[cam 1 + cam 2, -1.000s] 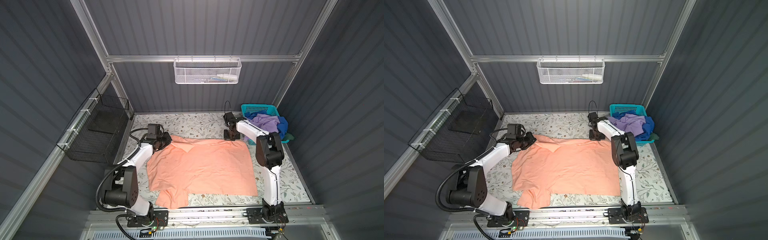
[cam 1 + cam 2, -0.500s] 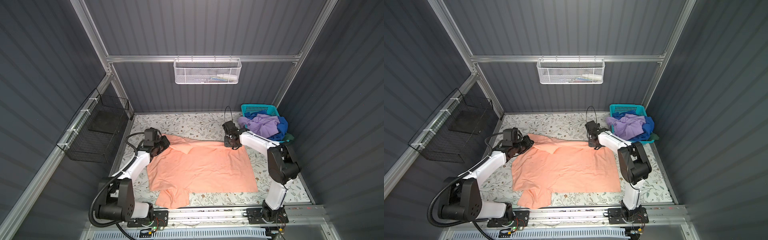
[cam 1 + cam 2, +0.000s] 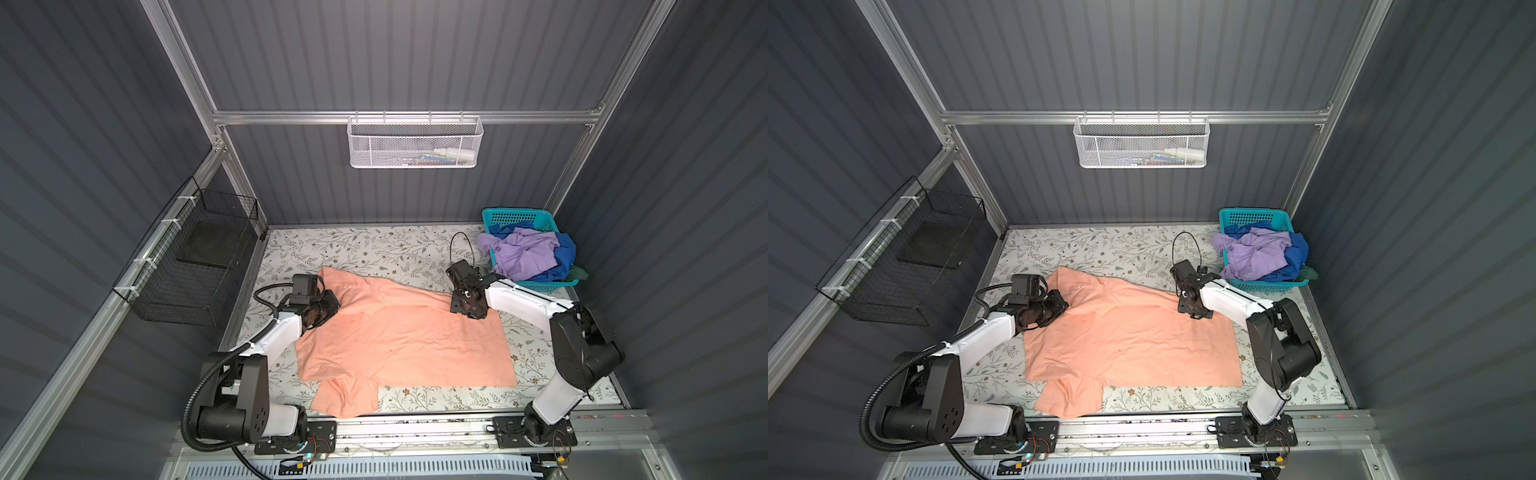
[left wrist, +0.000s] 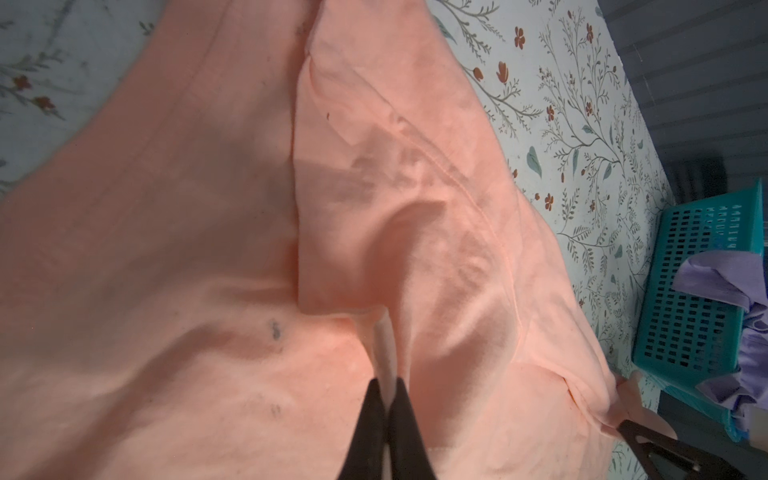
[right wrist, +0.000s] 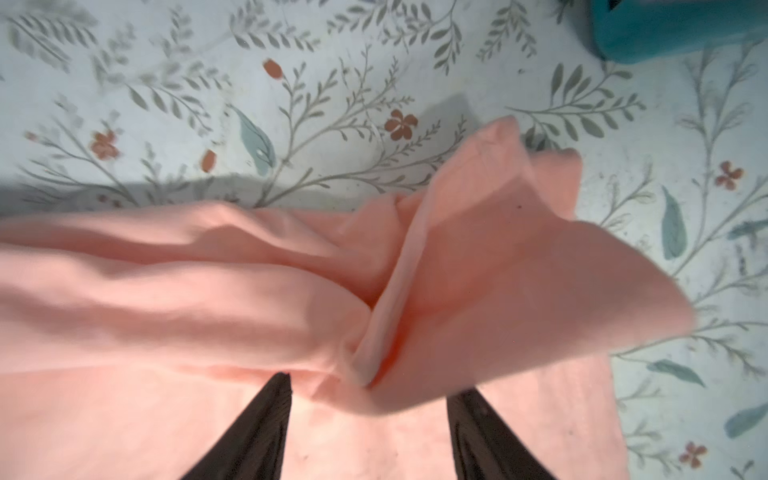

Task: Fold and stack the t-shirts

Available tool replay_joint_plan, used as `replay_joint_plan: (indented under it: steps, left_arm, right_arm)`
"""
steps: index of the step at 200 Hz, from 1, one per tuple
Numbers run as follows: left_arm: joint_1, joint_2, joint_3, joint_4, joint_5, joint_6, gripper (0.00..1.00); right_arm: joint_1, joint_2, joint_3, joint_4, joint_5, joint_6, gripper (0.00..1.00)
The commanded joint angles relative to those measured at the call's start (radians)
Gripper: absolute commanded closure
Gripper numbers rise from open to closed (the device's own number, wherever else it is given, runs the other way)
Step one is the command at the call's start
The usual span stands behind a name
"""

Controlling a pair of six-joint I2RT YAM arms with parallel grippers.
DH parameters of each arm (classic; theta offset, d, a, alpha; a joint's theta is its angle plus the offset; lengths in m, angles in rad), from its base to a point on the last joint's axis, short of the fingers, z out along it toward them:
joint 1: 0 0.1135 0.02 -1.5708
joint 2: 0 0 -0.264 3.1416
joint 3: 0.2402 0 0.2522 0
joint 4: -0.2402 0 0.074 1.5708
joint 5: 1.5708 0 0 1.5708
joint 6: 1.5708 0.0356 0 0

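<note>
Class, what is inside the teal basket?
A crumpled purple shirt lies over a blue shirt in the basket; green cloth peeks out at one corner. Whatever lies deeper is covered.

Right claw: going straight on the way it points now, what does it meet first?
The right claw, open, would meet the raised fold of the peach t-shirt ahead of its tips. Depth is unclear, so it may be touching. Beyond lies the floral table cover.

White arms (image 3: 278,336), black joints (image 3: 582,353), corrugated black cable (image 3: 185,419)

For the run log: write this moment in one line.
left gripper shut on peach t-shirt | right gripper open | other t-shirts in basket
</note>
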Motion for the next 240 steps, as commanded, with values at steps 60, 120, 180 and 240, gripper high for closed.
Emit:
replay_joint_plan:
  steps: [60, 120, 180, 240]
  left_arm:
    - [0.007, 0.004, -0.024, 0.011, 0.016, 0.001, 1.00]
    - [0.007, 0.004, -0.018, 0.013, 0.021, -0.001, 1.00]
    - [0.005, 0.024, -0.010, 0.017, 0.028, -0.002, 1.00]
    - [0.007, 0.039, -0.006, 0.018, 0.030, -0.001, 1.00]
  right_arm:
    - [-0.067, 0.011, 0.143, -0.160, 0.075, 0.045, 0.33]
    - [-0.123, 0.041, 0.043, -0.140, 0.043, 0.009, 0.33]
    - [-0.121, -0.019, -0.112, -0.122, -0.022, 0.042, 0.39]
    - [-0.125, -0.120, -0.215, -0.094, -0.087, 0.078, 0.38]
